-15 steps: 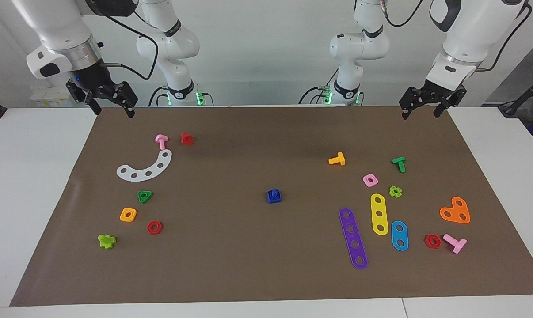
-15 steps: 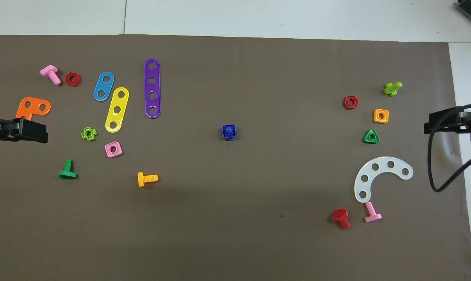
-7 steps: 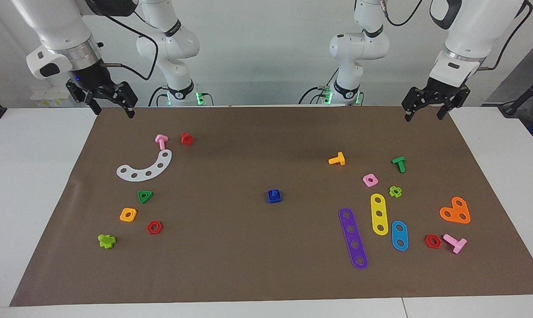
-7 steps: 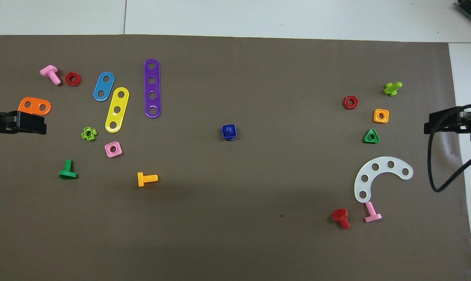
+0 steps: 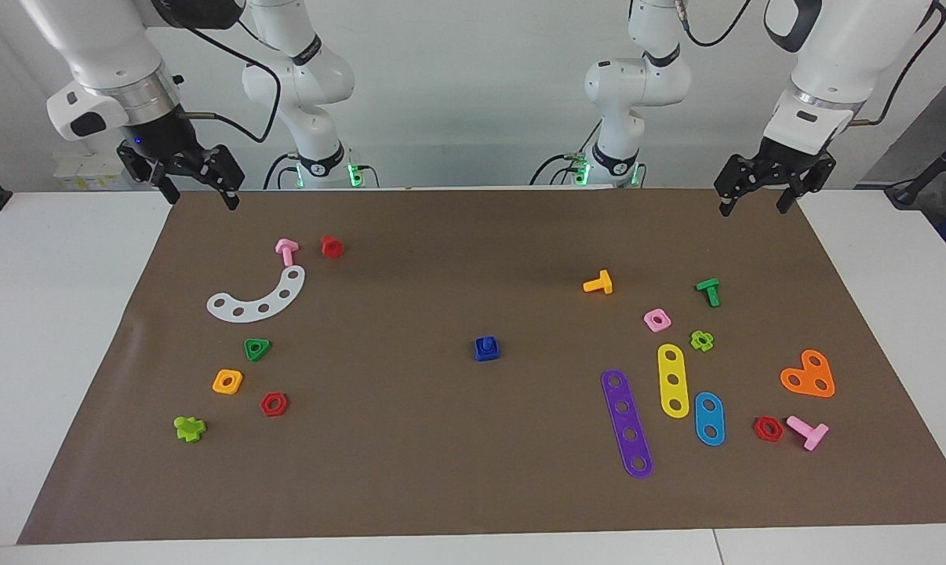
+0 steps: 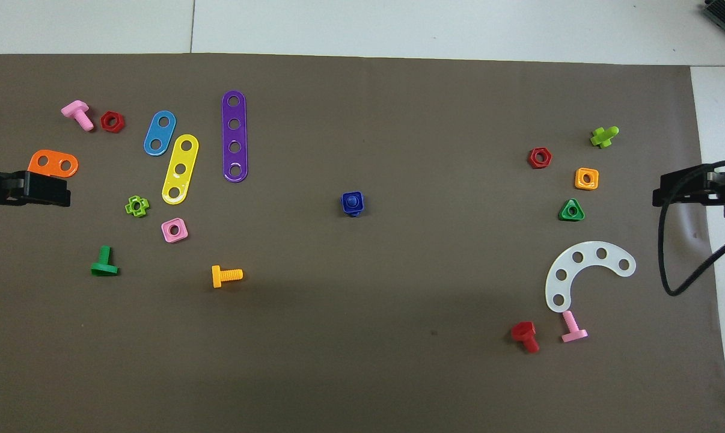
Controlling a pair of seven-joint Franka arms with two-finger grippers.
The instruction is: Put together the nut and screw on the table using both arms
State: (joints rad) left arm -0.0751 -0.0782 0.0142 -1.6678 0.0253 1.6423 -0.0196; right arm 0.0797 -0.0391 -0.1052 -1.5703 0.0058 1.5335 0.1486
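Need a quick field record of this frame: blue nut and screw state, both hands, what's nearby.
nut and screw: blue nut sits mid-mat with the screw standing in its hole, one joined piece
left hand: open, empty, raised over the mat corner near its base
right hand: open, empty, raised over the mat corner near its base
contact: neither hand touches the blue piece
table: white, brown mat on it
nearest neighbour: purple strip, toward the left arm's end, apart from the blue piece
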